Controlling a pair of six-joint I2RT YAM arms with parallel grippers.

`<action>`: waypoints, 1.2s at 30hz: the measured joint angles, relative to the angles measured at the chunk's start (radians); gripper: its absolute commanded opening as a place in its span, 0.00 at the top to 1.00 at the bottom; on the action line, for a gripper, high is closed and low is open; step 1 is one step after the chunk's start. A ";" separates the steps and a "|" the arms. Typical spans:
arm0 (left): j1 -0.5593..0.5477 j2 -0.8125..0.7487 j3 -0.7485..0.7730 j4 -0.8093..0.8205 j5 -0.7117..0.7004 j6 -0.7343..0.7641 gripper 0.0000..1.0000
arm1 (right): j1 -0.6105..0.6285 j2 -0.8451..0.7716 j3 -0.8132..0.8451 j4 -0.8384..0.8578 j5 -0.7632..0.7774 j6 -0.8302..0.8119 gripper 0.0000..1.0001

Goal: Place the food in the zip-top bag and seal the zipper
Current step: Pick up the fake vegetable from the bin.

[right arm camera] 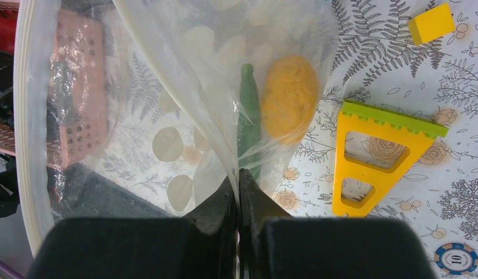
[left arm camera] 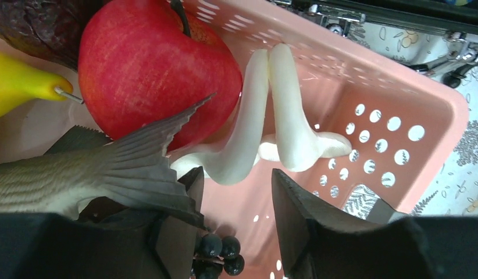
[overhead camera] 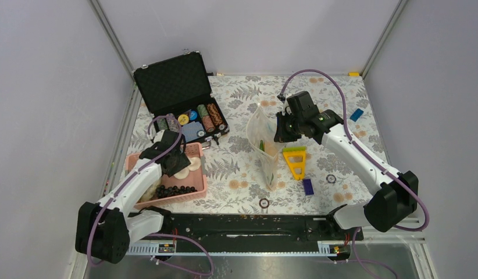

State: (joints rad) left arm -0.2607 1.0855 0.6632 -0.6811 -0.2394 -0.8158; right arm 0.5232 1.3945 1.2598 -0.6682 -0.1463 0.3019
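Left gripper (left arm camera: 234,215) is hanging in the pink basket (overhead camera: 197,187); right gripper (right arm camera: 238,195) is holding up the zip-top bag (overhead camera: 261,136).

The basket is sitting at 8 o'clock on the table (overhead camera: 236,174), close to the left wall, and open room is showing between it and the bag. The left gripper is reaching in with its jaws partly apart and nothing between them. A grey fish (left arm camera: 79,174), a red apple (left arm camera: 155,70), a yellow pear (left arm camera: 15,87), white mushrooms (left arm camera: 271,116) and dark grapes (left arm camera: 219,250) are lying in the basket. The bag is standing in the middle, clear with white dots, its zipper (right arm camera: 24,116) showing as a pale strip along the open edge. An orange (right arm camera: 289,96) and a green vegetable (right arm camera: 248,116) are sitting inside it. The right gripper is squeezing tight on the bag's plastic. A yellow triangle piece (right arm camera: 343,168) is lying at 4 o'clock from the bag.
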 measured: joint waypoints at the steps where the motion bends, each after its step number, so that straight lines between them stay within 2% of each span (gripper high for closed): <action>1: 0.000 0.010 0.000 0.002 -0.004 0.000 0.54 | 0.000 0.000 0.000 0.000 0.000 -0.001 0.93; 5: 0.000 0.031 0.000 0.006 -0.027 -0.001 0.63 | 0.000 0.003 0.003 -0.001 0.005 -0.005 0.94; 9: 0.000 0.056 0.000 0.022 -0.036 0.002 0.88 | -0.002 0.013 0.008 -0.002 0.006 -0.007 0.94; 12: 0.000 0.072 0.000 0.029 -0.044 0.009 1.00 | -0.003 0.014 0.008 -0.002 0.007 -0.008 0.93; 20: 0.001 0.052 0.000 0.019 -0.043 0.004 1.00 | -0.006 0.014 0.009 -0.003 0.006 -0.009 0.93; 28: 0.001 -0.200 0.032 -0.028 0.018 0.007 1.00 | -0.006 0.014 0.009 -0.003 0.004 -0.009 0.94; 31: 0.001 -0.290 0.051 -0.014 0.073 0.017 1.00 | -0.006 0.014 0.009 -0.003 0.003 -0.009 0.94; 36: 0.000 -0.373 0.056 0.094 0.243 0.041 1.00 | -0.006 0.014 0.009 -0.003 -0.003 -0.009 0.94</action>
State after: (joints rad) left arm -0.2604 0.7120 0.7189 -0.5869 0.0036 -0.7746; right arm 0.5167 1.4090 1.2690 -0.6716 -0.1497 0.2932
